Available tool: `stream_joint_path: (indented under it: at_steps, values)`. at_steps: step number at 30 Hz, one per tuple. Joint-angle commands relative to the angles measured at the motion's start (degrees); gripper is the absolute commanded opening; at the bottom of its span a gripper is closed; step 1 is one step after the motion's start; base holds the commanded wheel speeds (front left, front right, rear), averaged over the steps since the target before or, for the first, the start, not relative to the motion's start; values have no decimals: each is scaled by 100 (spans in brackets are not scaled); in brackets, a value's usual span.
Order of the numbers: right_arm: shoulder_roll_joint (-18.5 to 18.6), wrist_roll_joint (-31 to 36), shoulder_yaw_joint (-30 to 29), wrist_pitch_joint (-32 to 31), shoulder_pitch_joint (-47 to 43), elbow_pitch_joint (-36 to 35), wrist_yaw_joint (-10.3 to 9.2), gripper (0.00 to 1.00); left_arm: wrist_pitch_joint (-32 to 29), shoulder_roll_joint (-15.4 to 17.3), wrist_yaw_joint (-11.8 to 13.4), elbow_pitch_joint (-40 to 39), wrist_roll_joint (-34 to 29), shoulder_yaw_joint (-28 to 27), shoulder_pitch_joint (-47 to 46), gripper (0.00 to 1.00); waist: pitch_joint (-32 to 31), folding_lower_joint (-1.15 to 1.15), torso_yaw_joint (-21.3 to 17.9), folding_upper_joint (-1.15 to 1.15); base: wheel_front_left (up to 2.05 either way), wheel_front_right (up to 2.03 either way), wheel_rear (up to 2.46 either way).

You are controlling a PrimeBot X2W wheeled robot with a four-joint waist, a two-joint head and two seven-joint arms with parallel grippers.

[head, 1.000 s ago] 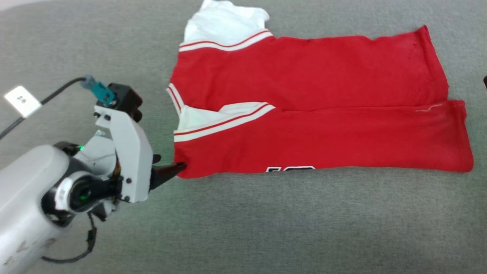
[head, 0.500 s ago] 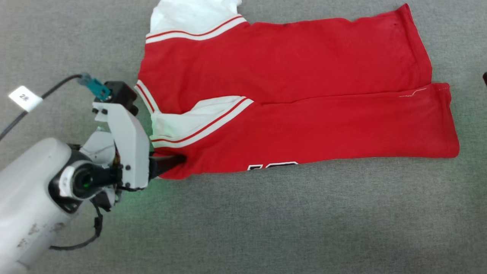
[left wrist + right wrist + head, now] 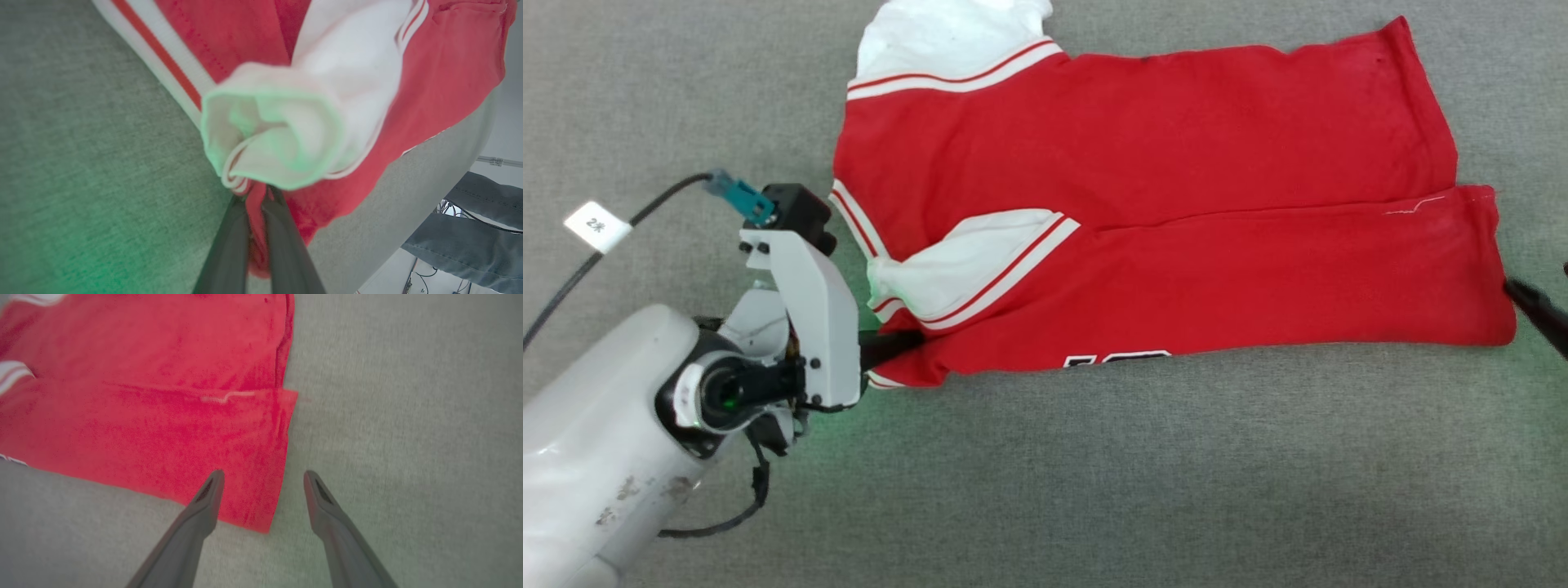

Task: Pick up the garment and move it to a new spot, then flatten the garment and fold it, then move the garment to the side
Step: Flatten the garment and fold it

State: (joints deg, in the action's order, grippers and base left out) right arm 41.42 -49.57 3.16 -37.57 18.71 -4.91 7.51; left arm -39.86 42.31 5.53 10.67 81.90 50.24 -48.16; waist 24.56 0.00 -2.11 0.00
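The garment (image 3: 1176, 204), a red jersey with white sleeves and striped trim, lies folded lengthwise on the grey surface; part of a black number shows at its near edge. My left gripper (image 3: 907, 343) is shut on the garment's near left corner, red cloth pinched between its dark fingers (image 3: 229, 241) just below a bunched white sleeve (image 3: 286, 134). My right gripper (image 3: 263, 477) is open above the garment's (image 3: 163, 416) near right corner, one finger over the cloth, the other over the bare surface. In the head view a right fingertip (image 3: 1535, 309) shows at the right edge, beside the hem.
A grey felt-like surface (image 3: 1094, 490) lies under everything. A black cable with a white tag (image 3: 596, 226) runs to the left wrist. In the left wrist view a person's jeans-clad legs (image 3: 470, 228) stand past the surface's edge.
The left gripper closed on the garment's near left corner and the sleeve bunched up. A right fingertip entered at the right edge. The camera shifted.
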Motion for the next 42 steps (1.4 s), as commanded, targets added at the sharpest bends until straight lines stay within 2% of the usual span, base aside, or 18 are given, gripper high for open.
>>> stream_joint_path:
  at_steps: [1, 4, 7, 19, 20, 21, 22, 29, 36, 42]
  values:
    - [102, -9, 52, -141, -47, -56, -4, 100, -21, -110, -26, 44, -56, 159, 146, 0, 12, 0, 26, 0, 0, 0, 0]
    - [389, 10, 178, -641, -4, -170, -4, 100, -42, -117, -70, 42, -135, 206, 107, 0, 51, 0, 51, 0, 0, 0, 0]
    - [459, -11, 260, -930, 200, -198, -4, 100, -29, -153, -91, 41, -173, 201, 50, 0, 101, 0, 86, 0, 0, 0, 0]
    - [90, 174, 1104, -848, 881, 859, -4, 100, 77, -415, -209, 221, -265, 206, -154, 0, 288, 0, 218, 0, 0, 0, 0]
    - [62, 151, 1201, -827, 905, 900, -3, 47, 92, -427, -231, 244, -268, 206, -153, 0, 291, 0, 225, 0, 0, 0, 0]
    - [27, 142, 1240, -774, 941, 957, -2, 26, 92, -433, -247, 268, -271, 207, -150, 0, 292, 0, 230, 0, 0, 0, 0]
    - [14, 147, 1255, -715, 969, 1008, -3, 0, 112, -441, -261, 292, -273, 201, -146, 0, 291, 0, 235, 0, 0, 0, 0]
    - [138, 165, 1183, -274, 823, 1133, -4, 0, 217, -345, -426, 343, -216, 161, 15, 0, 126, 0, 281, 0, 0, 0, 0]
    - [292, -3, 935, -148, 327, 767, -5, 0, 423, 168, -462, -204, -96, 3, 439, 0, -106, 0, 283, 0, 0, 0, 0]
    - [480, -194, 524, -383, -558, 143, -5, 0, 621, 777, -266, -1256, 67, -144, 992, 0, -175, 0, 318, 0, 0, 0, 0]
